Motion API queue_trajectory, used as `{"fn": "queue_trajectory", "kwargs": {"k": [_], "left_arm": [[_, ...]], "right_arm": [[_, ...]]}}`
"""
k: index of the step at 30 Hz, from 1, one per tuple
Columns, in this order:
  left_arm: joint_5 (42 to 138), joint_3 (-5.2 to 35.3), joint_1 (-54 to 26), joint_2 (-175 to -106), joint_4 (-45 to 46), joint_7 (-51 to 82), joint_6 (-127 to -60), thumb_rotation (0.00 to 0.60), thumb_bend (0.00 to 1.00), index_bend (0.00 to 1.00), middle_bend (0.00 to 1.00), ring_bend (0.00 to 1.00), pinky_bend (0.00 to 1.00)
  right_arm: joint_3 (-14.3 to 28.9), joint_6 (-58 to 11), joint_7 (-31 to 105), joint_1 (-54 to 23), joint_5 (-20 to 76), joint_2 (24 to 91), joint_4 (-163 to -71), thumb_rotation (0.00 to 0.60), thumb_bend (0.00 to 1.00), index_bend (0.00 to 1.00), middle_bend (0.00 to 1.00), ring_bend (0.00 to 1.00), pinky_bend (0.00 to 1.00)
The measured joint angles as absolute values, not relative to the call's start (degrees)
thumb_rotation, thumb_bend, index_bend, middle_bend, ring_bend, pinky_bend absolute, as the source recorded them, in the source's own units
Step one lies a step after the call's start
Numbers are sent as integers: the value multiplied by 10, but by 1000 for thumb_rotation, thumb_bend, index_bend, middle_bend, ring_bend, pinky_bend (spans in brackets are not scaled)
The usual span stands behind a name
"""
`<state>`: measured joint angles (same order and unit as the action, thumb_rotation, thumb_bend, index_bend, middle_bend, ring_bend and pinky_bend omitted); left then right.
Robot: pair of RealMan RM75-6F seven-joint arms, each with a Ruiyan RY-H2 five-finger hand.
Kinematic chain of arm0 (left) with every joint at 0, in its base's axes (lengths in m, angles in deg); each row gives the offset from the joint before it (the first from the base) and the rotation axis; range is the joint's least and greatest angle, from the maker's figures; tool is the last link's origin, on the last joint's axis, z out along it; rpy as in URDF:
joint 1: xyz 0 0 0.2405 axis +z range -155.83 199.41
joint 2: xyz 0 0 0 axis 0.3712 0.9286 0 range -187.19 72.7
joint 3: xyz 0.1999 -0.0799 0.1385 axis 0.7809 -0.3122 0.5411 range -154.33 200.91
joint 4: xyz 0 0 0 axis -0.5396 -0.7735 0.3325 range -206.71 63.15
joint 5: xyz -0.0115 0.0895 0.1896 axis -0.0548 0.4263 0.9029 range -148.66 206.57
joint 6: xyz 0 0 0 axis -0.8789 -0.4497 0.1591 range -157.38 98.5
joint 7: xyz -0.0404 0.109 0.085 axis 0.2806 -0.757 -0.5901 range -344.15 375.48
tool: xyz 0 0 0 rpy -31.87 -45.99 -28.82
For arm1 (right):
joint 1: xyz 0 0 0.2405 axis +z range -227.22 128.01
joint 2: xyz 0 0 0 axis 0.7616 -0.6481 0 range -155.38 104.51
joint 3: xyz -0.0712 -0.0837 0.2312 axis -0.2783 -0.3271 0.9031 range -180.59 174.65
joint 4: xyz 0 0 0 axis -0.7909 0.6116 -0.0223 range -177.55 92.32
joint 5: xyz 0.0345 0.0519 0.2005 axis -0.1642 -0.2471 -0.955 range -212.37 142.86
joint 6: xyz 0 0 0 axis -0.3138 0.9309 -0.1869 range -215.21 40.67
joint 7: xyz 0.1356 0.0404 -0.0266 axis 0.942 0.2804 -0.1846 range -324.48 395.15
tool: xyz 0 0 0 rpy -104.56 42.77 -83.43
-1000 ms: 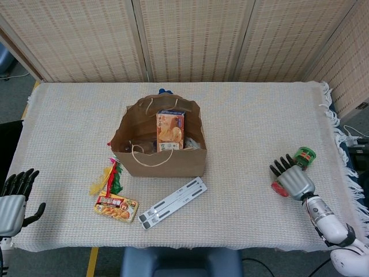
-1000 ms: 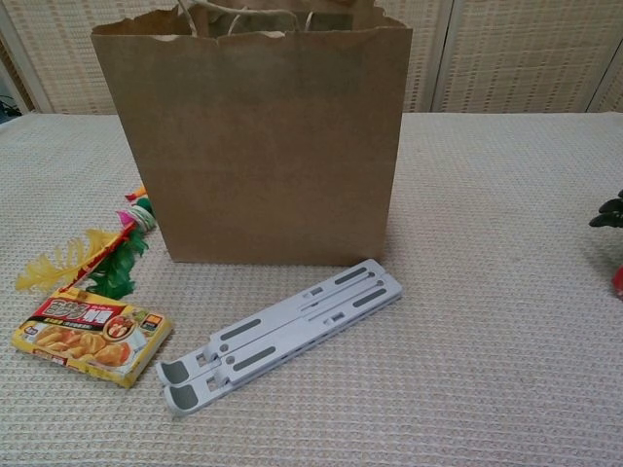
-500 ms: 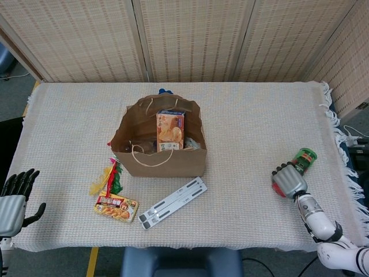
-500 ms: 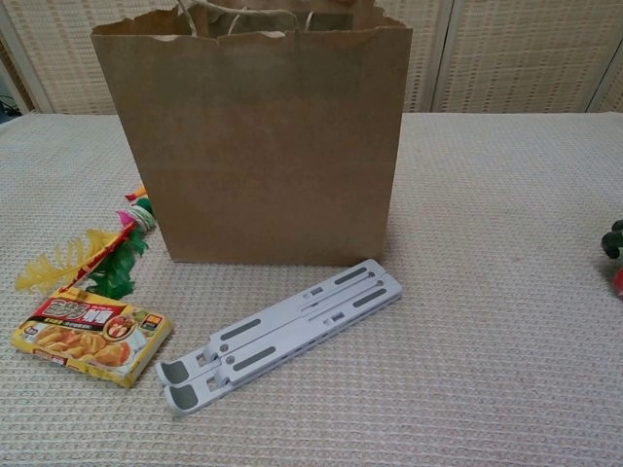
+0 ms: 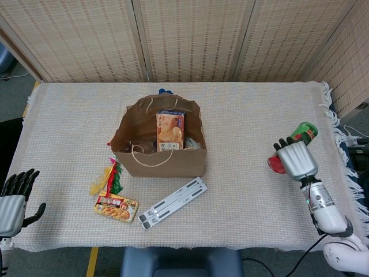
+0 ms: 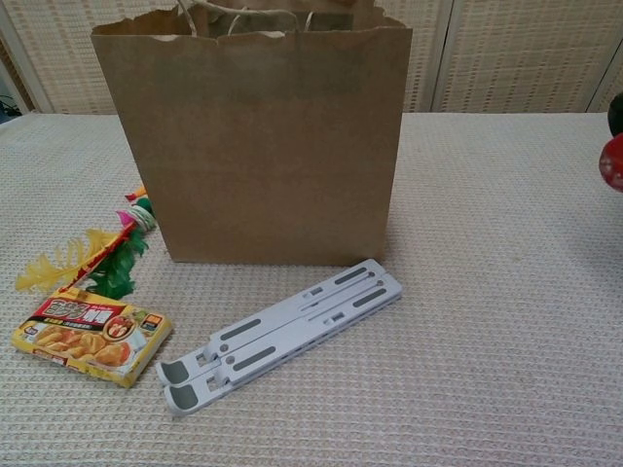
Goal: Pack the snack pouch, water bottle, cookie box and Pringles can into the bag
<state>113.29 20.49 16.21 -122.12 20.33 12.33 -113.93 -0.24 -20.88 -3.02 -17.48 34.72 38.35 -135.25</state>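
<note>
Woven screens stand behind the table (image 5: 69, 115), whose cream cloth reaches its edges all round, with a fringe on the side far right of the bag. Near the table's middle the brown paper bag (image 5: 158, 141) stands upright and open-topped, a cookie box (image 5: 169, 131) upright inside it; other contents are too dark to name. Between the bag and the table's right edge the cloth lies bare, and above that stretch, well right of the bag, the right hand (image 5: 296, 160) holds the Pringles can (image 5: 291, 146) with its fingers wrapped over it: the green end pokes out past the fingertips away from the bag, the red end shows on the bag side. Just in front of the bag lies a grey folding stand (image 5: 172, 202), and off the bag's front left corner a snack box (image 5: 116, 208) lies flat beside a feathered toy (image 5: 109, 178). Far left of the bag, off the table's corner, the left hand (image 5: 12, 202) holds nothing, fingers apart.
</note>
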Motion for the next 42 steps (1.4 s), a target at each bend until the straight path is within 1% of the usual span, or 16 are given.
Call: {"fn": "queue_trajectory", "kwargs": {"k": [5,8,9,13,15,21,24,29,32,36,42], "left_arm": [[1133,205,162,-1221,204,123,-1139,600,356,0,0,0,0],[1133,205,162,-1222,202,124,-1140,600,355,0,0,0,0],[1133,205,162,-1222,202,124,-1140,600,355,0,0,0,0],[1132,205,162,-1222,202,124,-1139,600,353,0,0,0,0],[1132,204,162,-1222,202,125,-1139,600,354,0,0,0,0],[1133,205,162,-1221,202,126,-1139,600,353,0,0,0,0],[1133,205,162,-1221,201,127,-1139,600,353,0,0,0,0],[1134,205,162,-1221,201,128,-1140,600,357,0,0,0,0],[1134,206,163,-1221,201,130,-1139,600,357,0,0,0,0],[1134,206,162,-1220,200,133,-1139,600,354,0,0,0,0],[1135,206,162,-1220,198,135,-1138,600,354,0,0,0,0]], "right_arm": [[22,-187,-17,-173,350,363,-1376,600,231,761,640,651,688],[79,-141,1,-166,345,350,-1420,600,230,762,640,651,688],[109,-120,6,-161,343,347,-1441,600,230,763,640,651,688],[194,-54,3,-133,348,341,-1512,600,230,761,641,651,688],[212,-40,-14,-113,355,339,-1536,600,230,760,641,651,688],[226,-62,-75,-69,378,339,-1596,600,231,757,641,648,683],[229,-82,-107,-37,383,353,-1624,600,230,756,641,647,683],[227,-98,-156,10,370,415,-1633,600,231,754,641,647,683],[221,-102,-190,33,350,468,-1625,600,231,752,641,647,683],[205,-106,-236,63,309,539,-1593,600,231,748,641,647,683],[195,-106,-244,88,253,609,-1539,600,231,743,641,647,683]]}}
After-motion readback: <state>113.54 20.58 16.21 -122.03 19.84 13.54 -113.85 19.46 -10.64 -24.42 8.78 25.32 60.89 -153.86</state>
